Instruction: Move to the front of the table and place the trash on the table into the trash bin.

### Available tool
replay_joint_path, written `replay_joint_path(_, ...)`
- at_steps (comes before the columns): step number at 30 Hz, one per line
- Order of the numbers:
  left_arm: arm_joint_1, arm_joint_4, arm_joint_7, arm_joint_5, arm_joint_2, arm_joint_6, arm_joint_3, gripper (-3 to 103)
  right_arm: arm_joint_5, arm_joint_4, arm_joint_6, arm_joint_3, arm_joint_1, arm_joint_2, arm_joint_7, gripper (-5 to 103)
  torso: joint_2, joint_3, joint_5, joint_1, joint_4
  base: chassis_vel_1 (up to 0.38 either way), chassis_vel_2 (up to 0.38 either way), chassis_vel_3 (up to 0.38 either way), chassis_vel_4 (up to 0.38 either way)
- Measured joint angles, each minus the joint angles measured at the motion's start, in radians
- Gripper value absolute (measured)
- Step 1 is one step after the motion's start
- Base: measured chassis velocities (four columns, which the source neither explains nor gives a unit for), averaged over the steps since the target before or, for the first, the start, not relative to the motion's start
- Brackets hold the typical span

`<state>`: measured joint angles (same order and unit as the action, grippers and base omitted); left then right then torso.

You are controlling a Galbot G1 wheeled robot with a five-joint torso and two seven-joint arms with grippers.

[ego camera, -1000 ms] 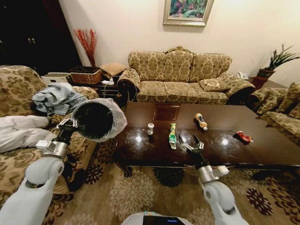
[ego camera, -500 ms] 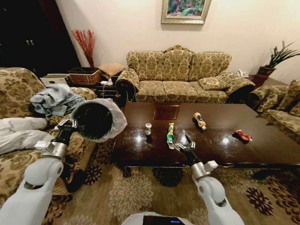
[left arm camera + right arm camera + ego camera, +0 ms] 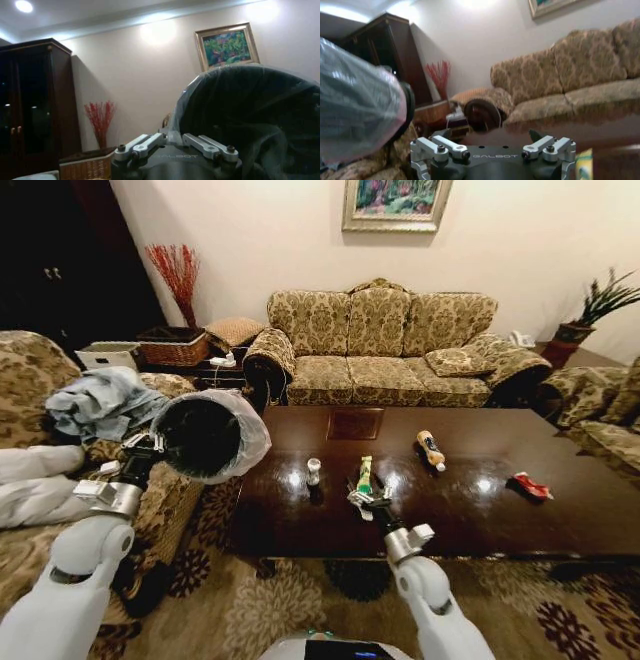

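Four trash pieces lie on the table (image 3: pixel 560 520), none binned yet: the right gripper (image 3: pixel 365 498), fingers spread wide, passes the green-and-yellow wrapper (image 3: pixel 365 474) near the front edge, while the left gripper (image 3: pixel 143 446) grips the trash bin (image 3: pixel 210 435) beside the table's left end.

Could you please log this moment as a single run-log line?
left gripper: shut on bag-lined round trash bin, held up | right gripper: open, passing green-and-yellow wrapper | dark glossy wooden table: four trash items
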<state>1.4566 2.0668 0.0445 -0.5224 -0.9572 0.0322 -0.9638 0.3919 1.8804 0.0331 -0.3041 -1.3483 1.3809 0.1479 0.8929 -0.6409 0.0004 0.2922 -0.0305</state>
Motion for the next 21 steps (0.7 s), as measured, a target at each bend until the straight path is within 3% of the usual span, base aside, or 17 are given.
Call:
replay_joint_path(11,0.045,0.019,-0.002,-0.003,0.011,-0.013,-0.024,2,-0.082,-0.205,-0.008,0.138,0.163,0.035,-0.014,100,0.001,0.001,-0.0004,-0.003,-0.0005,0.010,-0.003,-0.006,0.008)
replay_joint_path(13,0.066,0.025,-0.004,-0.004,0.023,-0.023,-0.030,2,-0.107,-0.303,0.001,0.172,0.251,0.064,-0.025,100,0.001,0.001,-0.0007,-0.002,-0.0006,0.000,0.000,0.000,0.000)
replay_joint_path(21,0.099,0.033,-0.009,-0.023,0.050,-0.031,-0.056,2,-0.135,-0.421,0.008,0.198,0.338,0.112,-0.070,100,0.000,0.000,-0.0004,-0.001,0.0000,0.000,0.000,0.000,0.000)
